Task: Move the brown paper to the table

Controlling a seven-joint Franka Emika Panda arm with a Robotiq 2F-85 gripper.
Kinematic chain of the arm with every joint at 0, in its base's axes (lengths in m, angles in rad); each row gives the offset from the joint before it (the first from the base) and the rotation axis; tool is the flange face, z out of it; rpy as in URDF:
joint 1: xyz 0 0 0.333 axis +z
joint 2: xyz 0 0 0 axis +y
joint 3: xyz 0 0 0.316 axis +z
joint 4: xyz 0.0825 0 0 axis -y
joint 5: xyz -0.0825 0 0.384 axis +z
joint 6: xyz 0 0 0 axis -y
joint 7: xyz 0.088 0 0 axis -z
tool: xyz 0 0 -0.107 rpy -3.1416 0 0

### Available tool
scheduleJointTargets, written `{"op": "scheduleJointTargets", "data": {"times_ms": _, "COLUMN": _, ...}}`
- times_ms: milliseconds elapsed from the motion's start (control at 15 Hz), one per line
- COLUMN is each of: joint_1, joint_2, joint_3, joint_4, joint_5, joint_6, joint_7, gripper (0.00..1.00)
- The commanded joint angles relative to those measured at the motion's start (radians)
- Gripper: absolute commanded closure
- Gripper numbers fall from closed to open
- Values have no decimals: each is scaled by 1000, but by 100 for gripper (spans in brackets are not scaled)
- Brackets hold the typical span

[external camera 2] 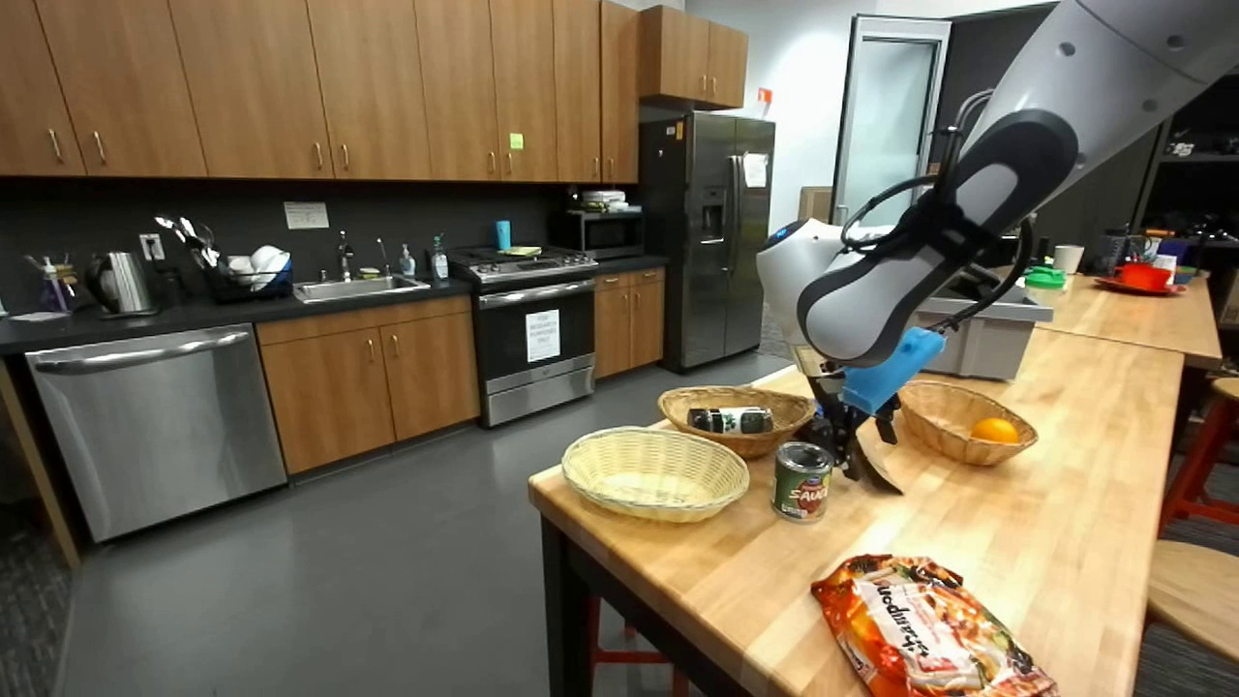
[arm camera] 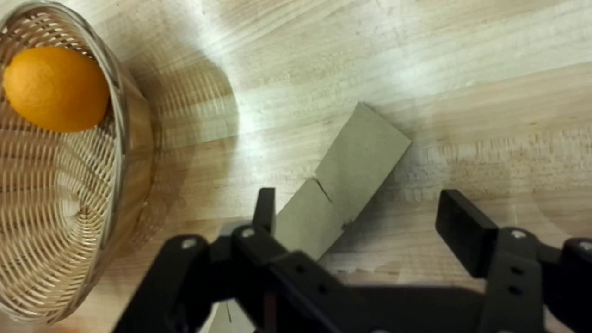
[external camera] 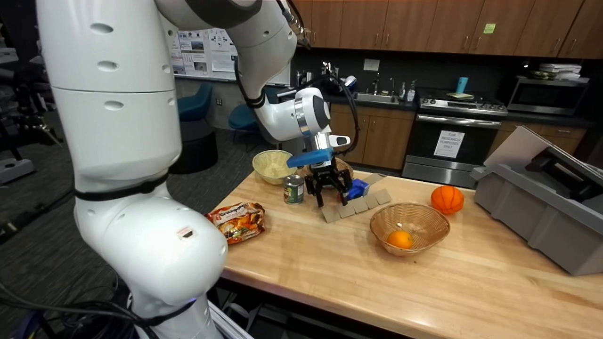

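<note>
The brown paper point(arm camera: 363, 162) is a tan, creased strip lying on the table point(arm camera: 485, 106) in the wrist view. A dark slit and a small tear mark it, and a shadow falls along its right edge. In an exterior view the brown paper point(external camera: 360, 205) stretches right from below the gripper point(external camera: 332, 202); in an exterior view its near end point(external camera 2: 876, 469) looks tilted. My gripper point(arm camera: 363, 222) stands open just above, its fingers wide apart, with the strip passing beneath the left one. Nothing is pinched between them. The gripper hides part of the strip.
A wicker basket with an orange point(external camera: 399, 239) stands right of the paper. Near the gripper are a can point(external camera: 293, 189), a pale basket point(external camera 2: 655, 474), a brown basket point(external camera 2: 736, 416) holding a bottle, and a blue item point(external camera: 358, 188). A snack bag point(external camera: 238, 221), orange ball point(external camera: 447, 199) and grey bin point(external camera: 541, 216) sit farther off.
</note>
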Motion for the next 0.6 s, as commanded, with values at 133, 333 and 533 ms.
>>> {"op": "scheduleJointTargets", "data": {"times_ms": 133, "joint_1": 3, "joint_2": -23, "joint_3": -19, "joint_4": 2, "joint_5": -32, "joint_6": -31, "joint_7": 32, "gripper": 0}}
{"op": "scheduleJointTargets", "data": {"times_ms": 333, "joint_1": 3, "joint_2": -1, "joint_3": -11, "joint_4": 5, "joint_5": -9, "joint_6": 2, "joint_7": 14, "gripper": 0}}
{"op": "scheduleJointTargets", "data": {"times_ms": 533, "joint_1": 1, "joint_2": -2, "joint_3": -14, "joint_4": 6, "joint_5": -9, "joint_6": 3, "joint_7": 14, "gripper": 0}}
